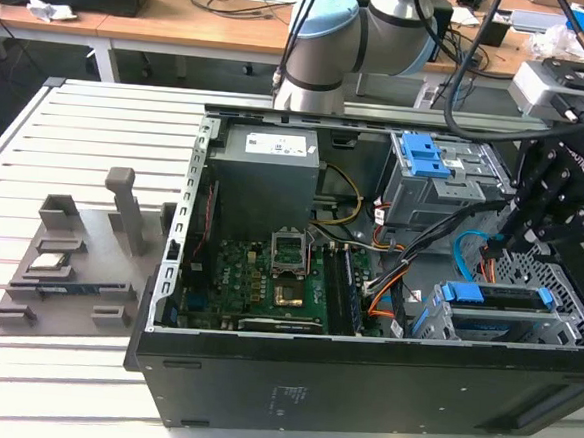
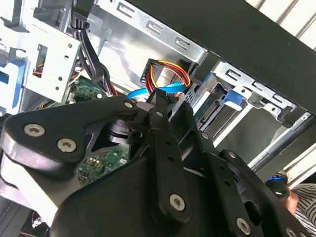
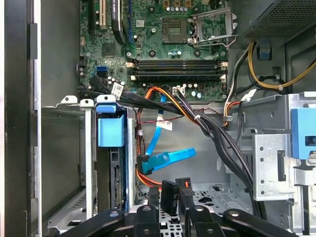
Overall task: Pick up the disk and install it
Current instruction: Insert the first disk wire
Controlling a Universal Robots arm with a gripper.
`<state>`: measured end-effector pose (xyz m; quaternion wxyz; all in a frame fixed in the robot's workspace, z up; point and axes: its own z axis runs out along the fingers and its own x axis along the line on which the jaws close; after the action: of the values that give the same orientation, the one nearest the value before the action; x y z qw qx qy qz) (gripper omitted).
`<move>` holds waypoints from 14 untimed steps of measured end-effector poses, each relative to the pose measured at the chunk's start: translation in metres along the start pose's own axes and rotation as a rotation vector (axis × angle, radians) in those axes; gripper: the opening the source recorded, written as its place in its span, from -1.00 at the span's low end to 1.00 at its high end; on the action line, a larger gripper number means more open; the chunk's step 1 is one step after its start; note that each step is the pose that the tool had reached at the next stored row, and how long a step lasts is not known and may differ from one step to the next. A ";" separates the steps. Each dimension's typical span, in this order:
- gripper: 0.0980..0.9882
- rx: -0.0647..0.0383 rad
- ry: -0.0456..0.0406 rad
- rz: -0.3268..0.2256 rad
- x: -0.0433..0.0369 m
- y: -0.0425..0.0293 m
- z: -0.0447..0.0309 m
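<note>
The case (image 1: 361, 384) lies open on the worktop (image 1: 59, 403). Inside it, the disk (image 1: 497, 297) sits in a bay at the exterior view's right, the motherboard (image 1: 268, 277) left of it, the pincer (image 1: 511, 239) above.

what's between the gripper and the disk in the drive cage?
In the first wrist view, loose cabling: a blue flat cable and black plugs lie between the gripper and the disk, which sits upright in the drive cage.

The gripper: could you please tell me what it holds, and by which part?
It cannot be told: the gripper is at a black cable connector; the disk sits in its bay.
</note>
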<state>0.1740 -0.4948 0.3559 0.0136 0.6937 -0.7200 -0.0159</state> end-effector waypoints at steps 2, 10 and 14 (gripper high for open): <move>-0.54 0.000 0.0001 0.000 0.0000 0.0000 0.0000; -0.85 0.000 0.0000 0.000 0.0000 0.0005 0.0002; -0.85 0.000 0.0000 0.000 0.0000 0.0007 0.0002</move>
<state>0.1733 -0.4948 0.3557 0.0136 0.6937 -0.7199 -0.0160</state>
